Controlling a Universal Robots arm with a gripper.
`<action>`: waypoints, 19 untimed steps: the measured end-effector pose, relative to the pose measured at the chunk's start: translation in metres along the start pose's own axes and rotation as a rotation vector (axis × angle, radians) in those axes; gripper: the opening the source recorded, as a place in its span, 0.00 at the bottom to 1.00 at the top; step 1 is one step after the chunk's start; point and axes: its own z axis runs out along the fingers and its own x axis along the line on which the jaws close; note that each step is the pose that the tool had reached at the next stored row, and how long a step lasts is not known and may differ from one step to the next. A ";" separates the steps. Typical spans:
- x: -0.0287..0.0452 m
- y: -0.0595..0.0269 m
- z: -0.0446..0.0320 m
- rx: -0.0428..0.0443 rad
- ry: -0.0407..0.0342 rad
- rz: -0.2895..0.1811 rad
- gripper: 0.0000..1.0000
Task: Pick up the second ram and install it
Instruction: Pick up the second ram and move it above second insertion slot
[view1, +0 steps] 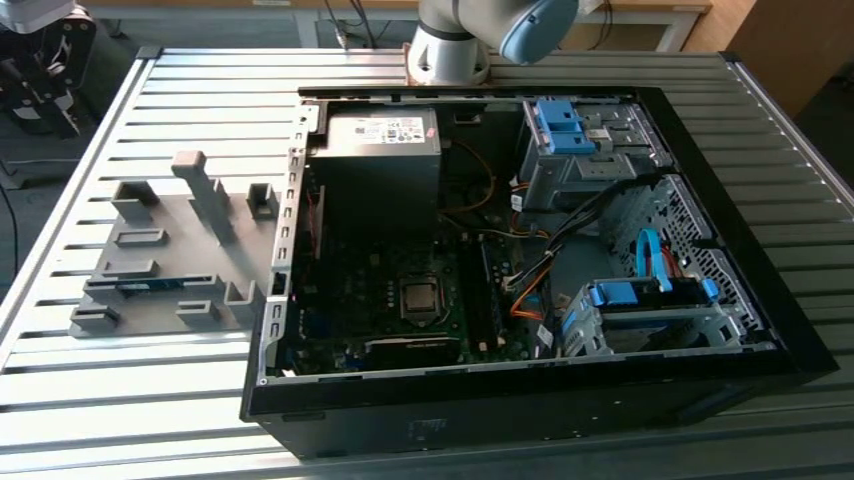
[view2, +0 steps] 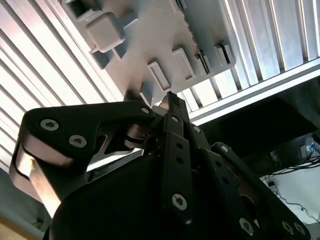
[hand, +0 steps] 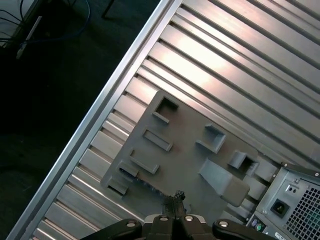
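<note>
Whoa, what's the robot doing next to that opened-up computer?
The robot's gripper hangs over the gray rack, which lies on the slatted table beside the open computer case. Its fingers are shut together and hold nothing. The second ram, a slim blue-green strip, sits in a slot of that rack, not yet picked up.

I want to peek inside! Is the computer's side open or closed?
Open. The computer case lies on its side with no cover, so the motherboard and cables show in the exterior view.
</note>
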 end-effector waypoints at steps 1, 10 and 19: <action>0.0000 0.0000 0.0000 0.0005 0.0005 -0.010 0.10; 0.0002 0.0001 0.0001 0.0048 0.0050 -0.104 0.10; 0.0004 0.0002 0.0001 0.0091 0.0098 -0.218 0.10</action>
